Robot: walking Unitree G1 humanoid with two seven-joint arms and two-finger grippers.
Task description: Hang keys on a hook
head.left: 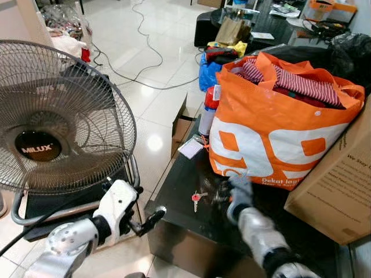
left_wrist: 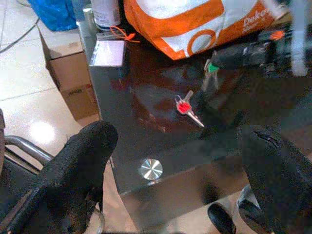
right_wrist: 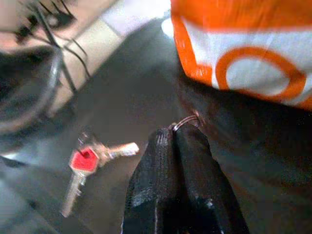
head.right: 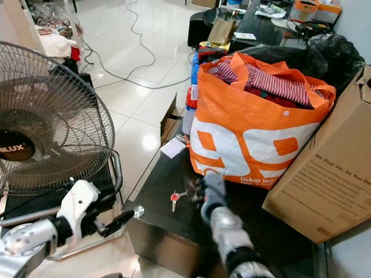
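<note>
Lying just beside right pincer (right_wrist: 176, 134): keys (right_wrist: 85, 161)

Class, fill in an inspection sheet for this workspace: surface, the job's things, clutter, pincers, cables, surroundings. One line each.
Surface: dark glossy table.
Job's things: red-capped keys lying on the table; a wire ring at the right pincer's tip; no hook seen.
Clutter: orange bag of clothes, cardboard box, spray can, small card.
Pincers: right pincer shut on the ring; left pincer open beside the table edge.
Cables: grey cable across the floor.
Surroundings: fan, tiled floor.
</note>
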